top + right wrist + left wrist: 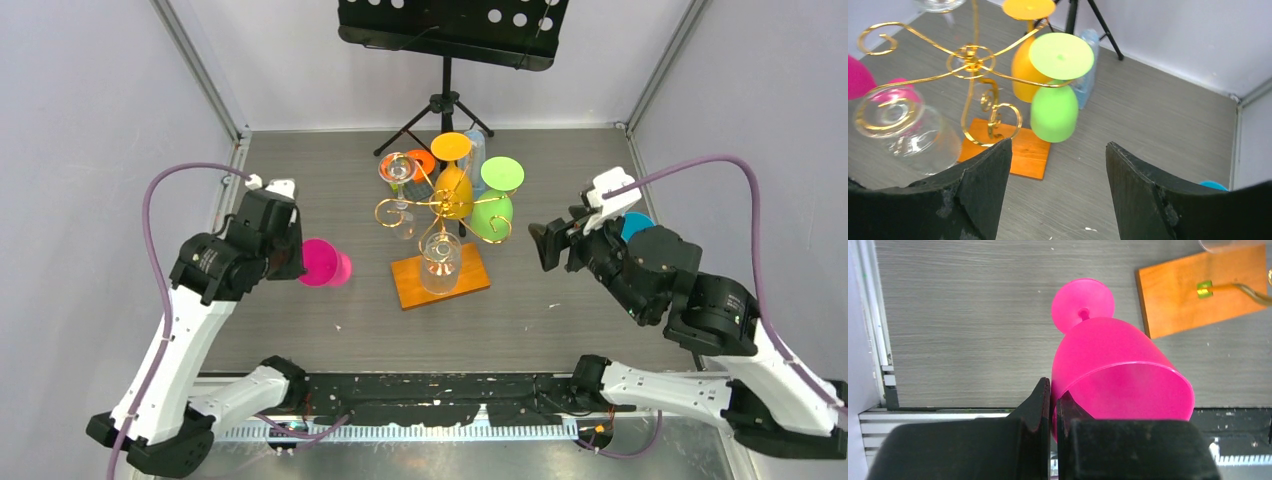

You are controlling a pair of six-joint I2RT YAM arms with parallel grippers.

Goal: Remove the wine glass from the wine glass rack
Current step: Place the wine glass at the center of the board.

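The table (560, 300) is a grey surface with a wood grain, closed in by pale lilac walls (100, 80) with metal posts in the far corners. At 12 o'clock, against the back wall, stands a black music stand (447, 30). The wine glass rack (437, 203) stands in the middle of the table on its orange base (410, 280). From its gold arms hang upside down an orange glass (1023, 75), a green glass (1054, 112) and two clear glasses (913, 130).

At 9 o'clock from the rack, the left claw (1054, 412) is closed narrowly on the rim of the pink wine glass (1113, 370), one finger outside the bowl and one inside. This glass is off the rack and tilted; I cannot tell whether it touches the table. At 3 o'clock the right claw (1058, 146) stands wide, facing the rack, and holds nothing.
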